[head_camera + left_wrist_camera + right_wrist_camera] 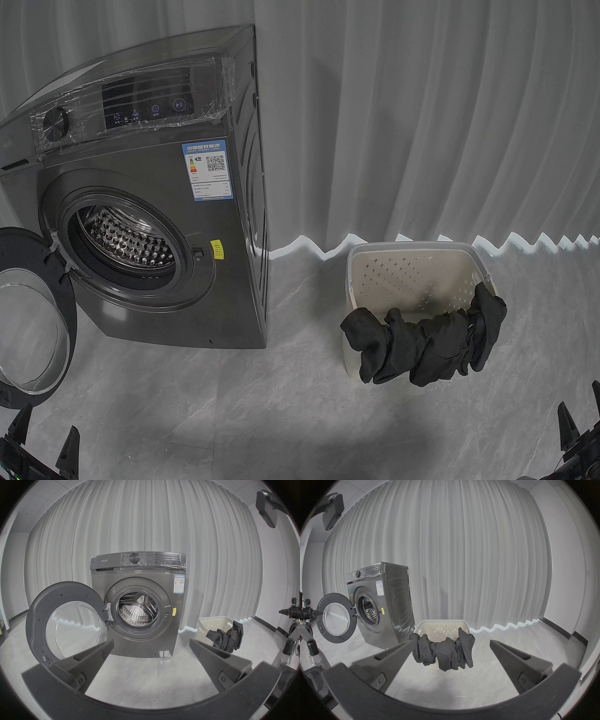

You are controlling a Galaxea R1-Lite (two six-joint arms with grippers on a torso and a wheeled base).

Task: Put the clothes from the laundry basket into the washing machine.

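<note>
Dark grey clothes (425, 347) lie draped over the near rim of the laundry basket (412, 269), and most of the fabric hangs down the outside of its near wall. One end is bunched at the basket's near right corner. The basket is a pale, perforated plastic tub. It stands upright on the grey floor (281, 406), to the right of the washing machine (162, 294) and apart from it, with the white curtain (425, 112) just behind.

I see the machine at the left, a grey front-loader with clear film stretched over its control panel (134, 103). Its round door (34, 325) is swung fully open to the left, hinged at the left side of the opening, and the studded metal drum (128, 240) shows through the porthole.

My left gripper (150, 642) sits low at the near left, facing the open machine. Its jaws are spread wide with nothing between them. My right gripper (451, 642) sits low at the near right and faces the basket and the draped clothes. Its jaws are also spread wide and hold nothing. Both grippers are well apart from the clothes and the basket.
</note>
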